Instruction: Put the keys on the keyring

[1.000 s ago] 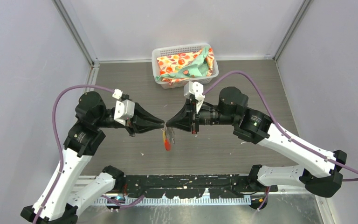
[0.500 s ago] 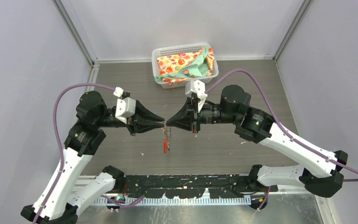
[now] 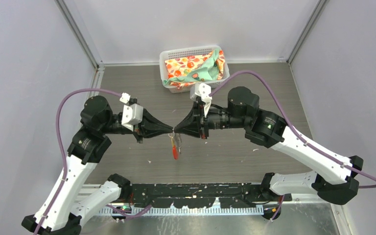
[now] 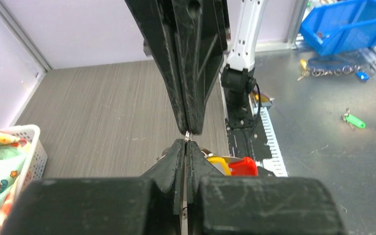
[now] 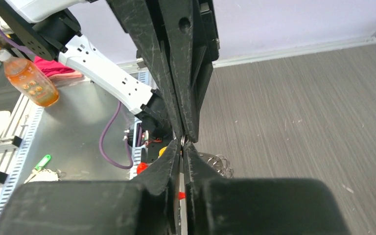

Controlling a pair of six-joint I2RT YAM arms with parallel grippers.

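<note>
My left gripper (image 3: 170, 130) and right gripper (image 3: 176, 130) meet tip to tip above the middle of the grey table. Both are shut on a thin silver ring (image 4: 187, 133) of the keyring (image 3: 175, 145), which hangs below them. Its red tag (image 3: 176, 153) dangles lowest. In the left wrist view my left gripper (image 4: 186, 143) has its jaws pressed together, with a yellow piece (image 4: 216, 160) and the red tag (image 4: 245, 166) just behind. In the right wrist view my right gripper (image 5: 182, 146) pinches the ring, and small silver loops (image 5: 216, 163) hang beside it. I cannot make out the keys separately.
A white basket (image 3: 176, 52) holding patterned cloth stands at the back of the table. Beyond the near table edge lies a metal bench with a blue bin (image 4: 345, 22), a green tag (image 4: 355, 120) and an orange bottle (image 5: 28, 78). Pale walls close in both sides.
Half a second ago the left gripper's tip stood slightly apart from the right one. It has moved back in and shut, and the hanging keyring has swung a little.
</note>
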